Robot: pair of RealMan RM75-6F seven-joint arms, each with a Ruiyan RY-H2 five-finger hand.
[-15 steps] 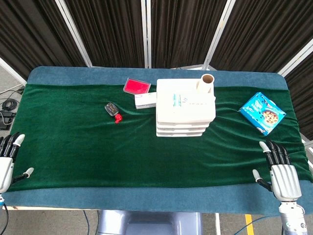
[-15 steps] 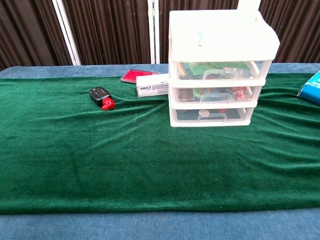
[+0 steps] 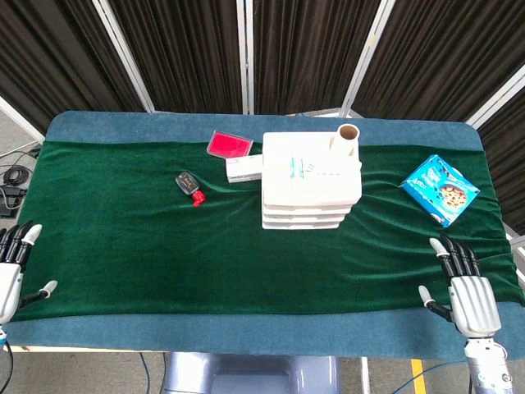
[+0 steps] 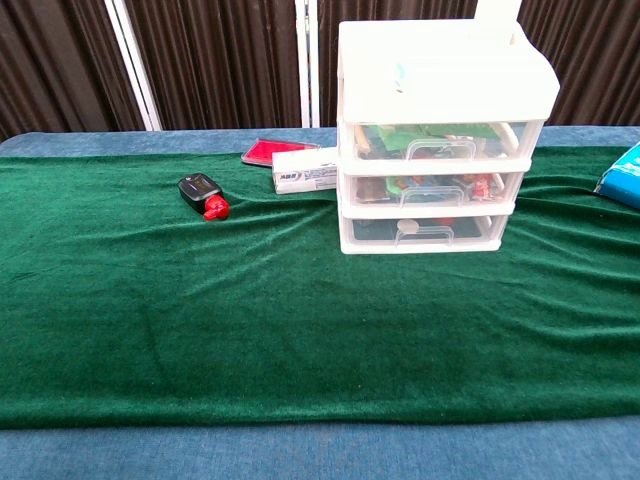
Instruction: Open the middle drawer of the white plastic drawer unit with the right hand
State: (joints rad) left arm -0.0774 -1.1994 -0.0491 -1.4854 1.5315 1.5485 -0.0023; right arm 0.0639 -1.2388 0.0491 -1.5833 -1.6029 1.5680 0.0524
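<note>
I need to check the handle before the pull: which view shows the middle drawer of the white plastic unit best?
The chest view: the middle drawer faces it, handle visible. The head view looks down, showing only its front edge.

head: high, looking down | chest: low, level, nearer | shared: drawer unit [image 3: 311, 180] [image 4: 440, 140]

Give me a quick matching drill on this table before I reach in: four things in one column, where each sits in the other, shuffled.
Things
1. cookie pack
2. cardboard tube
3. red tray
4. right hand

Places
A. on top of the drawer unit
B. near table edge, right corner, fingers spread, holding nothing
C. on the cloth right of the unit
D. behind the white box, left of the unit

Pairs: 1-C, 2-A, 3-D, 4-B
</note>
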